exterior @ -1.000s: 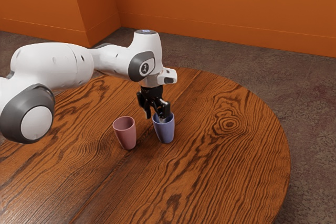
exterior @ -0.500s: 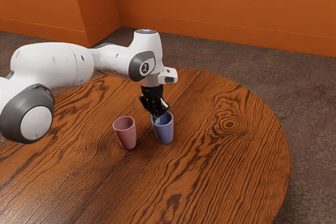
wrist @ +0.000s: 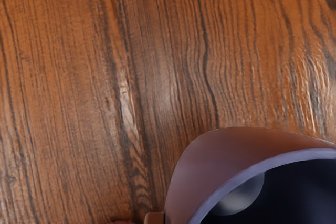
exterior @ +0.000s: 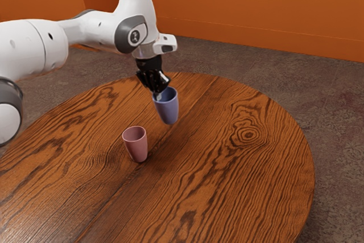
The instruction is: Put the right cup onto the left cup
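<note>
My gripper point(exterior: 158, 93) is shut on the near rim wall of the blue cup point(exterior: 168, 110), which hangs upright or slightly tilted above the table in the exterior view. The pink cup point(exterior: 136, 145) stands upright on the wood, mouth up, lower in that view and toward the exterior view's left. The two cups are apart. In the wrist view the blue cup point(wrist: 210, 169) looms large with its dark inside facing the camera, and a sliver of the pink cup point(wrist: 122, 222) shows beside it.
The round wooden table point(exterior: 227, 180) carries both cups' area, its curved edge toward the exterior view's right. An orange wall point(exterior: 244, 9) stands beyond the dark floor point(exterior: 335, 106).
The gripper closed on the blue cup's rim, and has since lifted it off the table, moving up and toward the exterior view's left. The pink cup has stayed put.
</note>
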You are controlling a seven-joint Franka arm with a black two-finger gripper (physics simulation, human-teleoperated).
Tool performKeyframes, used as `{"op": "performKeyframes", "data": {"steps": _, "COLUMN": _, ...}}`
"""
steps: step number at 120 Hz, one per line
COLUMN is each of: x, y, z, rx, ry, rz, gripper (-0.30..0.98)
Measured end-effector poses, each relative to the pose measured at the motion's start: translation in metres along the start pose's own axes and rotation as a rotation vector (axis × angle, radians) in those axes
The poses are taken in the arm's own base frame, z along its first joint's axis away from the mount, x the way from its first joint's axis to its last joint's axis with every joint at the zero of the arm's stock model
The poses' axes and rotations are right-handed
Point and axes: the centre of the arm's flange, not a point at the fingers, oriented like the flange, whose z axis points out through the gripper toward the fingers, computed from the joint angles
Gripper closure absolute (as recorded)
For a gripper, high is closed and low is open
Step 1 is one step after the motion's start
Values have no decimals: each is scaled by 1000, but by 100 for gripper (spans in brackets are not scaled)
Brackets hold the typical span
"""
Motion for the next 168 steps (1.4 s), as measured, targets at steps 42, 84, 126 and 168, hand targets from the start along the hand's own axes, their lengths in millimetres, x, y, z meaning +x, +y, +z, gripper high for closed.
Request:
{"op": "performKeyframes", "data": {"steps": 42, "x": -46, "y": -37, "z": -25, "rx": -3, "ry": -25, "rz": -79, "gripper": 79}}
{"op": "performKeyframes", "data": {"steps": 84, "x": -83, "y": -63, "z": -17, "rx": -8, "ry": -66, "rz": -149, "gripper": 79}}
{"op": "performKeyframes", "data": {"steps": 126, "x": -90, "y": -71, "z": 6, "rx": -11, "ry": -83, "rz": -179, "gripper": 79}}
{"op": "performKeyframes", "data": {"steps": 168, "x": -85, "y": -82, "z": 36, "rx": -13, "ry": -100, "rz": -207, "gripper": 79}}
